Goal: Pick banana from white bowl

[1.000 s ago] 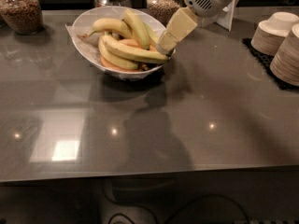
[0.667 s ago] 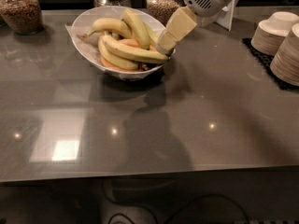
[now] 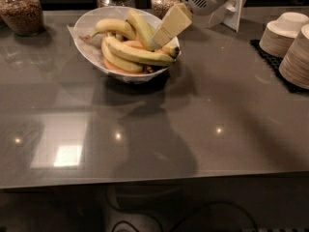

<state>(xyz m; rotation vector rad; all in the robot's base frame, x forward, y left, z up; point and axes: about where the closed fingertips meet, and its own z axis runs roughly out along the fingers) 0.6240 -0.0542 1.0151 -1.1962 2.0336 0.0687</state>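
reaching with the gripper (image 3: 155, 42) slantwise into the white bowl (image 3: 81, 27) at the table's (image 3: 217, 105) far side, tip against the topmost banana (image 3: 137, 25), presumably for its exposed flank. impossible to tell whether clenched or released.

One camera, high, tilted down across the counter (image 3: 203, 134), white bowl (image 3: 88, 50) at far side, claw (image 3: 161, 35) at its rim

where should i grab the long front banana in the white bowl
Take the front banana at its middle, from above, closing across its narrow width. It lies on top of the pile in the white bowl, roughly level, its curved back bare. The gripper hangs near its right end.
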